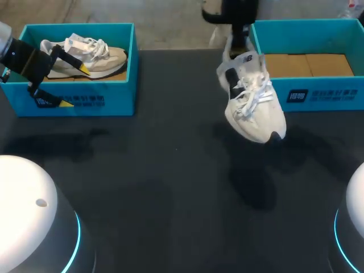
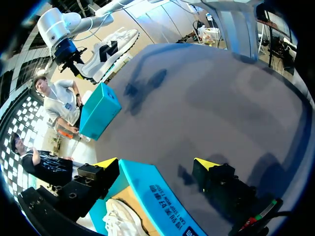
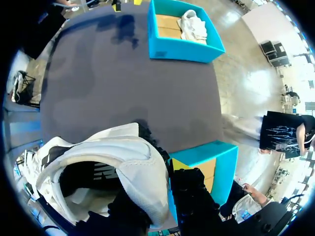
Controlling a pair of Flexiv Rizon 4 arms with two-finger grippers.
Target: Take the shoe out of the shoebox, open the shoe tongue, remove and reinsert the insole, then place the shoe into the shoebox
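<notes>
Right gripper (image 1: 238,52), top middle of the overhead shot, is clamped on the heel collar of the white shoe (image 1: 254,102). The wrist camera shows the heel wall pinched between its fingers, one yellow tip on the outside and the other finger down inside the opening.

The shoe hangs off it in the air, clear of the table (image 1: 159,170). Heel is up at the gripper, toe pointing down toward the lower right, laces facing the overhead camera. So its long axis runs pretty much straight away from the fingers, closer to upright than flat. The teal box (image 1: 324,96) it belongs to sits just beside it at the upper right, with only cardboard inside.

The left gripper (image 1: 74,86) is way over at the upper left. It's spread wide and gripping nothing, one finger on each side of the front wall of the other box (image 1: 108,102), which has a second shoe (image 1: 96,57) in it.

My read: the shoe's out and the tongue comes next. It looks like it needs laying down lengthwise on the open table first. The left arm is well apart from it, so it's got a long reach to help.
</notes>
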